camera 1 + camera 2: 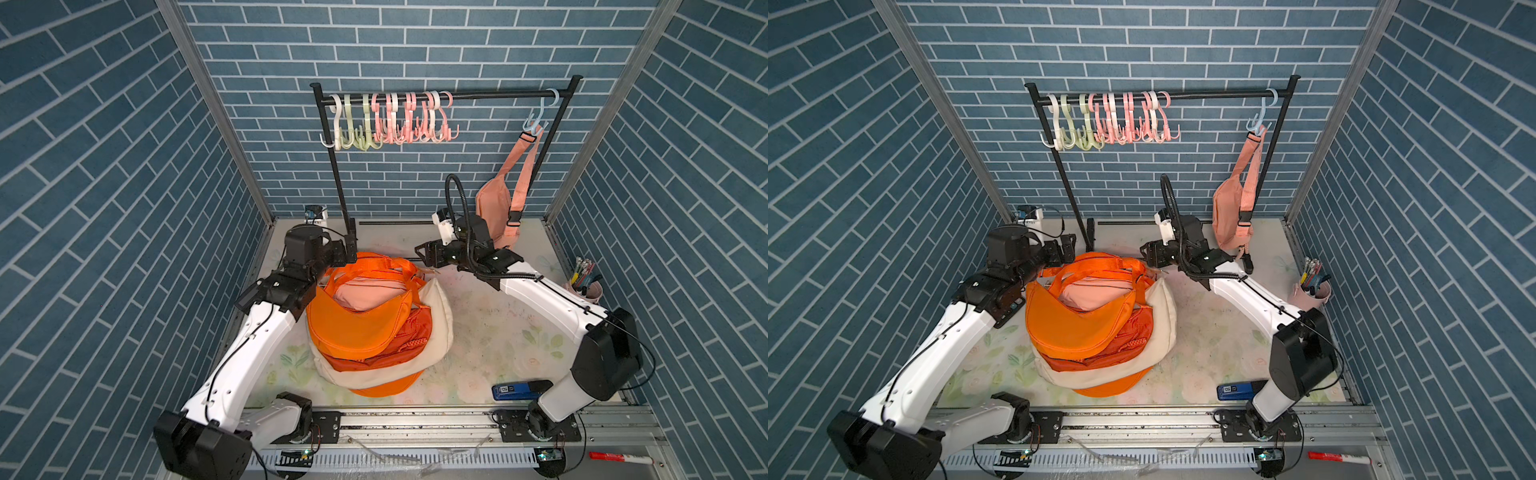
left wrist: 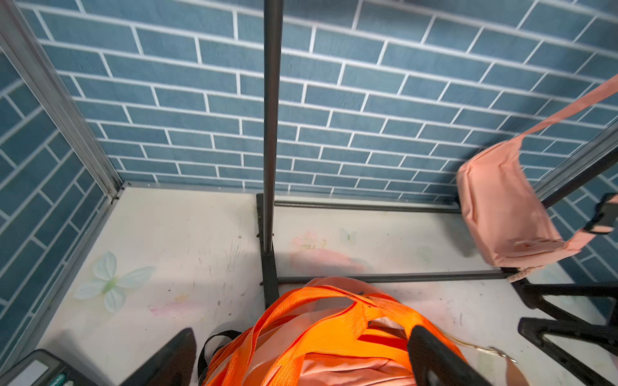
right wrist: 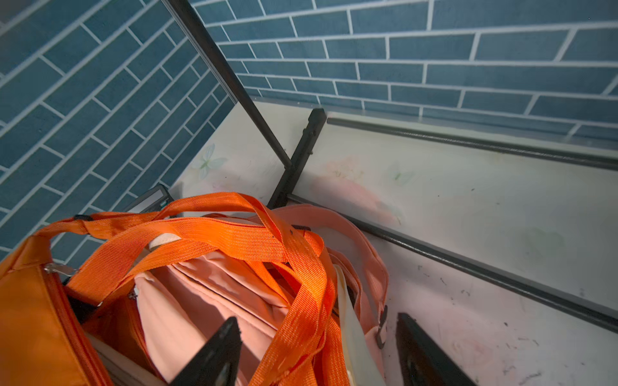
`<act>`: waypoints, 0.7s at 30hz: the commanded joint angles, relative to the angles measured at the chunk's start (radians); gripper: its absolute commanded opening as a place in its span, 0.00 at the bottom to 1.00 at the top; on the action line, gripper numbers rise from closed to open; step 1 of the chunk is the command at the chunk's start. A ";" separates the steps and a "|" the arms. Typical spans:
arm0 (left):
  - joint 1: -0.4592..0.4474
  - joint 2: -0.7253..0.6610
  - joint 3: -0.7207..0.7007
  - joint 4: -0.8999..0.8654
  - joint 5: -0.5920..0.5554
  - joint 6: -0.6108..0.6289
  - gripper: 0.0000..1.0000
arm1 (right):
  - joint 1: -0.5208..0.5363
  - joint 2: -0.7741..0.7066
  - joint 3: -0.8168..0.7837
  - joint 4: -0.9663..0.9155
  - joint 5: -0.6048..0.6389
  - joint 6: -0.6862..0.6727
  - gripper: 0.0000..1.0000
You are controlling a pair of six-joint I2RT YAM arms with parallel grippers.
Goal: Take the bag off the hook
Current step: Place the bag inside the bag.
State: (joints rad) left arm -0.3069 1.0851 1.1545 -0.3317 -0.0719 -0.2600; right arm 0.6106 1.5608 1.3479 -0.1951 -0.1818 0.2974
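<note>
A pink bag (image 1: 494,203) (image 1: 1227,208) hangs by its strap from a light blue hook (image 1: 540,112) (image 1: 1262,114) at the right end of the black rack's rail (image 1: 498,94). In the left wrist view the pink bag (image 2: 501,214) hangs just above the table. A pile of orange, cream and pink bags (image 1: 365,328) (image 1: 1084,328) lies mid-table. My left gripper (image 1: 349,249) (image 2: 302,331) is open at the pile's far left, with loose orange straps (image 2: 334,327) below its fingers. My right gripper (image 1: 422,253) (image 3: 317,318) is open at the pile's far right, over slack straps (image 3: 234,240).
Several empty hooks (image 1: 390,118) bunch at the rail's left end. The rack's left post (image 2: 271,133) stands right behind the pile. A pen cup (image 1: 584,282) sits at the right edge, a blue box (image 1: 519,390) near the front, and a calculator (image 2: 33,371) by my left gripper.
</note>
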 commanded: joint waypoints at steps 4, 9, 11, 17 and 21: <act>0.003 -0.158 -0.019 -0.071 0.050 0.045 0.99 | -0.070 -0.136 0.078 -0.136 0.081 -0.049 0.76; 0.004 -0.259 -0.085 -0.090 0.107 0.080 0.99 | -0.150 -0.216 0.136 -0.229 0.131 -0.040 0.80; -0.004 -0.286 -0.118 -0.086 0.123 0.082 0.99 | -0.192 -0.239 0.162 -0.260 0.137 -0.021 0.81; -0.020 -0.372 -0.216 -0.002 0.132 0.055 0.99 | -0.365 -0.275 0.223 -0.290 0.101 0.081 0.82; -0.020 -0.407 -0.265 0.014 0.129 0.044 0.99 | -0.509 -0.270 0.246 -0.257 0.022 0.152 0.82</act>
State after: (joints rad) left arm -0.3222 0.7021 0.9089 -0.3622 0.0467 -0.2070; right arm 0.1650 1.2953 1.5711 -0.4454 -0.1066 0.3695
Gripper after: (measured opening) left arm 0.994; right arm 0.820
